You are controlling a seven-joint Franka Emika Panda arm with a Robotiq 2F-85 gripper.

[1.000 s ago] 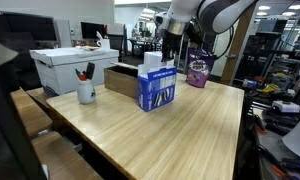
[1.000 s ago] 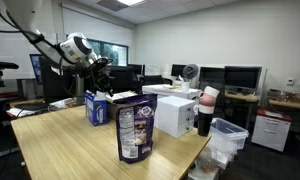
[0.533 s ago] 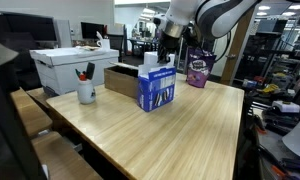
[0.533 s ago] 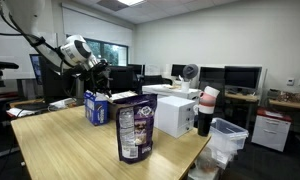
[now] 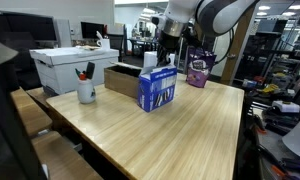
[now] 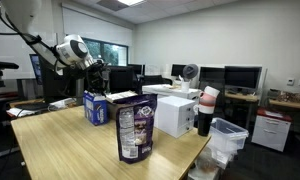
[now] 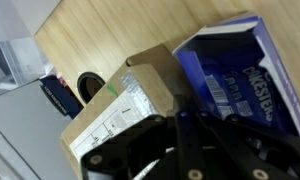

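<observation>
Office | wooden table point(image 5: 180, 135) | blue box point(image 5: 157, 88), cardboard box point(image 5: 120, 78) | fingers point(image 7: 179, 135) pressed together

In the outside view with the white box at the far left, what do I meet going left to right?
White box, cup of pens, brown cardboard box, blue box, purple bag.

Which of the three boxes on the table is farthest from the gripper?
The white box, beside the mug of pens. The blue box and the brown cardboard box sit below the gripper.

The blue box point(image 5: 157, 90) looks glossy card, the brown box point(image 5: 120, 78) matt cardboard, the table point(image 5: 185, 130) smooth wood.
</observation>
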